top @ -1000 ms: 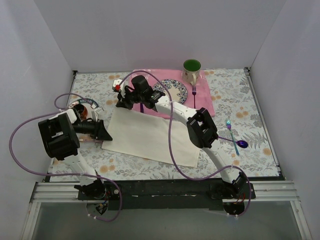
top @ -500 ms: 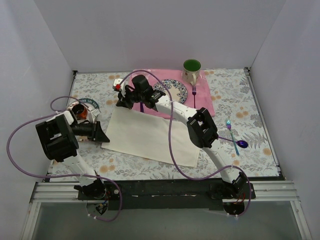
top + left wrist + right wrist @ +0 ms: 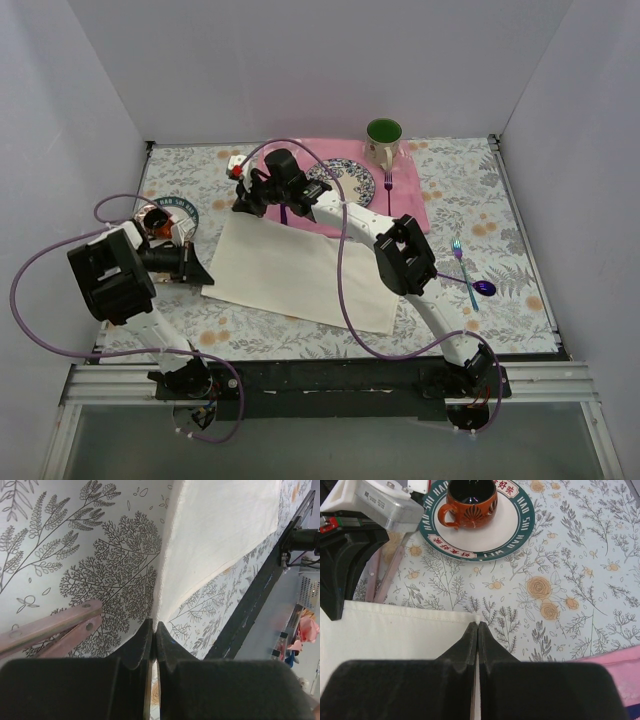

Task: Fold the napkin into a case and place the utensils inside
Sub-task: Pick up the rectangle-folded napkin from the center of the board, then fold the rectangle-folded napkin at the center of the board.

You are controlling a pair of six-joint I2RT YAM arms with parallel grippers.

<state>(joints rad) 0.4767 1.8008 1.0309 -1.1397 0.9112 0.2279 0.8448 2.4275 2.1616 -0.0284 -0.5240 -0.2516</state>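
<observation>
The cream-white napkin (image 3: 300, 270) lies folded in half on the floral tablecloth with its far-left corner held up, forming no case at this moment. My left gripper (image 3: 205, 275) is shut on its near-left corner; in the left wrist view the black jaws (image 3: 154, 625) pinch the napkin (image 3: 215, 535) at its tip. My right gripper (image 3: 240, 207) is shut on the far-left corner, where the closed jaws (image 3: 478, 626) hold the hemmed edge of the napkin (image 3: 395, 630). The utensils, a purple-bowled spoon (image 3: 483, 288) and a teal fork (image 3: 459, 254), lie to the right of the napkin.
A pink placemat (image 3: 410, 205) at the back carries a patterned plate (image 3: 345, 182), a green mug (image 3: 383, 140) and a dark fork (image 3: 388, 181). An orange cup on a green-rimmed saucer (image 3: 520, 517) stands at the left, with pinkish sticks (image 3: 50, 627) beside it.
My left gripper has shut on the napkin's near-left corner, and the left arm has shifted slightly left. The right arm has stayed still, shut on the far corner.
</observation>
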